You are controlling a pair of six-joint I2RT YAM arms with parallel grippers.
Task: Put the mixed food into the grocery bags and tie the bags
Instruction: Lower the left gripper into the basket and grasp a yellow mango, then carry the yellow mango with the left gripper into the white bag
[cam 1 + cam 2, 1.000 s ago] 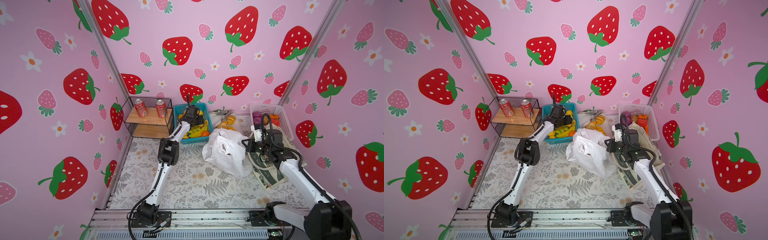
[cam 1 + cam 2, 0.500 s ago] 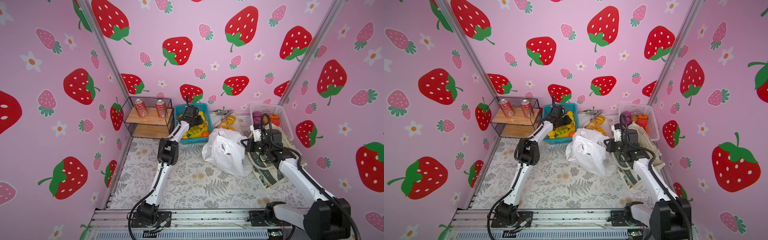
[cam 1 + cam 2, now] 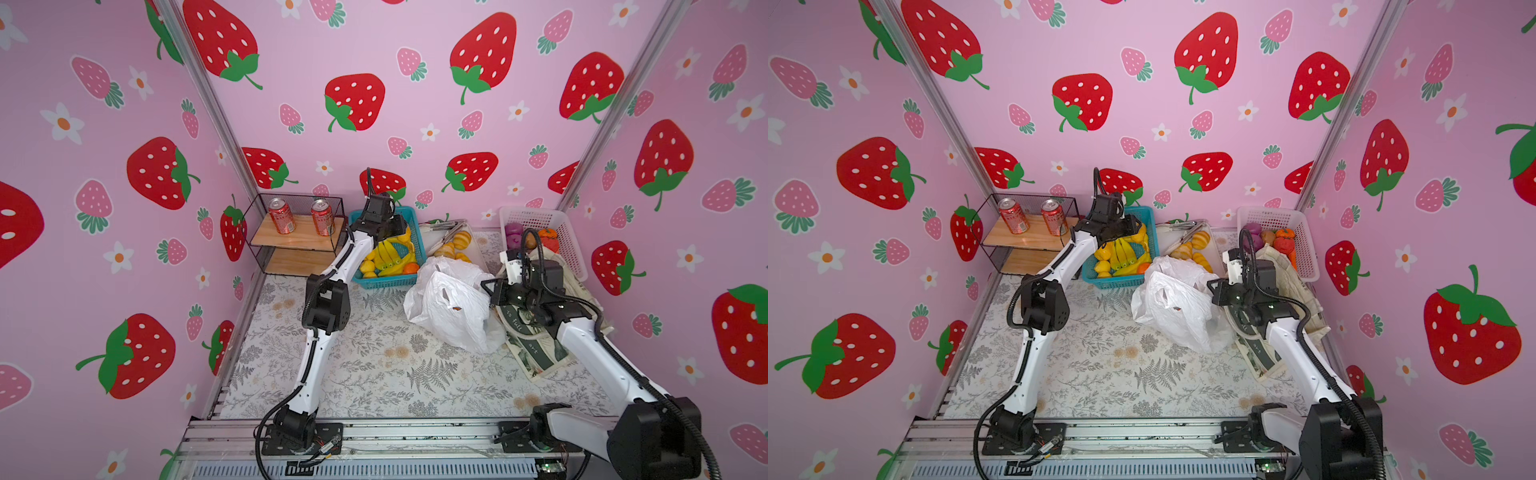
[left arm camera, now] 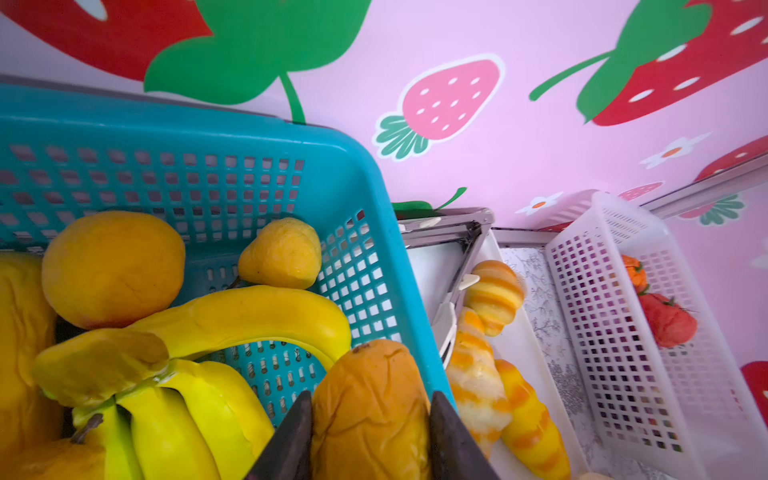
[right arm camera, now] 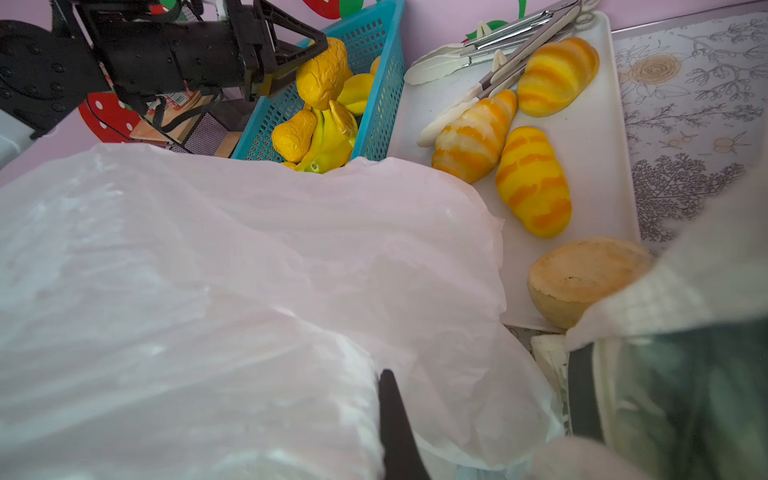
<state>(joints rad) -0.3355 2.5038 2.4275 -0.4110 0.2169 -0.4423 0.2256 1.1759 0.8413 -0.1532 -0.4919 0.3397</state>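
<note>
White plastic bag (image 3: 451, 307) overlaps bread tray (image 5: 590, 137), touches tote (image 3: 532, 353).

Bright, even, diffuse light fills the booth in both top views. The surface (image 3: 374, 365) carries only faint, soft shadows beneath the arms and no hard glare. The wide lens splays the corner posts (image 3: 208, 104) outward and stretches the wall print toward the edges. In the right wrist view the white plastic bag (image 5: 208, 270) is washed out and nearly featureless, and the canvas tote (image 5: 685, 395), close to the lens, is blurred. In the left wrist view the left pincer (image 4: 370, 397) is dark and soft-edged, while the wrinkled orange fruit (image 4: 370, 436) it grips is sharp.
</note>
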